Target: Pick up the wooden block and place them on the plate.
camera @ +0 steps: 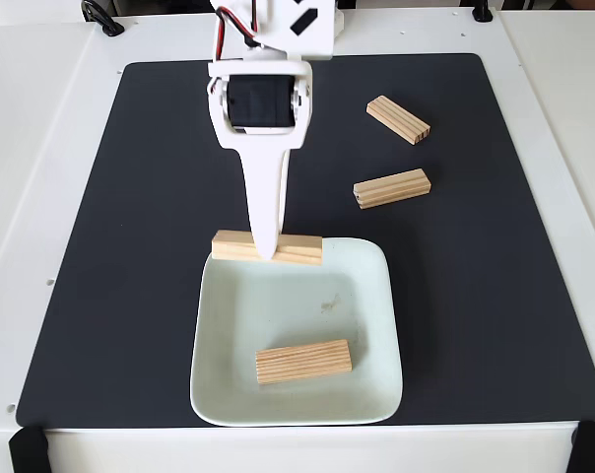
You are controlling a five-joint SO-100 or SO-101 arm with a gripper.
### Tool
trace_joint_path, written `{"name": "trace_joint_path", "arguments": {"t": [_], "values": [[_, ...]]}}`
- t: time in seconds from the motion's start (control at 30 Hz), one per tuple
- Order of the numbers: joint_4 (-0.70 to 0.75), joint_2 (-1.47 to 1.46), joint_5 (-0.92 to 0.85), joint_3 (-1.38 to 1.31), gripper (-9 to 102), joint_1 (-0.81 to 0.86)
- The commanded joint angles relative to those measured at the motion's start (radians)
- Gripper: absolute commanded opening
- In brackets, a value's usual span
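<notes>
My white gripper [266, 250] points down at a slant at the far rim of the pale mint plate [278, 305], shut on a wooden block [299, 248]. That block lies crosswise, level, over the plate's far edge; whether it touches the rim I cannot tell. A second wooden block [303, 361] lies flat inside the plate near its front edge. Two more wooden blocks rest on the black mat to the right: one [392, 187] in the middle right, one [398, 119] further back, set at an angle.
A black mat [130, 246] covers most of the white table [41, 148]. Cables [102, 18] sit at the back left corner. Black clamps [27, 448] hold the mat's front corners.
</notes>
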Motion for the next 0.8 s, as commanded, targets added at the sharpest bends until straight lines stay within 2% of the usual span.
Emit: {"name": "trace_joint_path", "arguments": {"t": [0.0, 0.3, 0.77], "values": [[-0.012, -0.086, 0.009, -0.184, 0, -0.031], [-0.014, -0.288, 0.011, -0.408, 0, -0.063], [-0.014, -0.341, 0.011, -0.433, 0, -0.049]]}}
